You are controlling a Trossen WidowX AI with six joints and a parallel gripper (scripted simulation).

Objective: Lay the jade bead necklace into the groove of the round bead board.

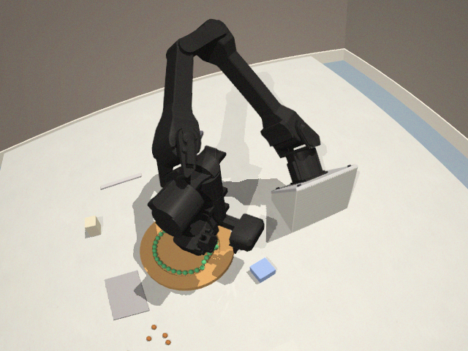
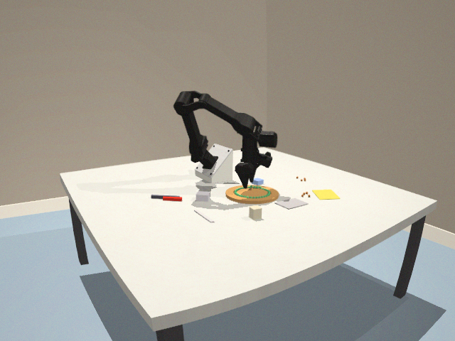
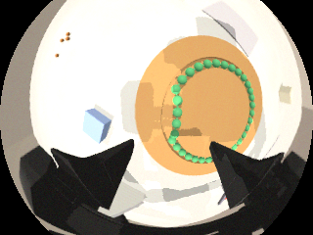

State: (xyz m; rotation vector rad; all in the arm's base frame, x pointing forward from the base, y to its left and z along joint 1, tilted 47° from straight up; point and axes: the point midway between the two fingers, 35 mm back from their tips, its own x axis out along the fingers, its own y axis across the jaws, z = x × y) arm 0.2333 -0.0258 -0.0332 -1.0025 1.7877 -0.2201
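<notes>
The jade bead necklace [image 1: 184, 272] [image 2: 252, 197] [image 3: 177, 100] lies as a loop on the round orange-brown bead board [image 1: 181, 284] [image 2: 230, 195] [image 3: 149, 113]. In the wrist view its far and right parts follow the round groove. Its left part runs nearly straight, inside the groove's curve, and bare groove shows to the left of it. My gripper [image 2: 248, 184] [image 3: 172, 142] is open and empty, just above the board on the side toward the arm's base. In the top view the arm hides the fingertips and part of the necklace.
A blue block [image 1: 262, 269] [image 2: 257, 181] [image 3: 96, 125] lies beside the board. A thin grey sheet [image 1: 126, 295] [image 2: 291, 203] and a cream cube [image 1: 91, 228] [image 2: 254, 212] are near it. A grey block [image 2: 202, 195], red pen [image 2: 172, 198], white stick [image 2: 204, 216] and yellow square [image 2: 325, 194] lie further out.
</notes>
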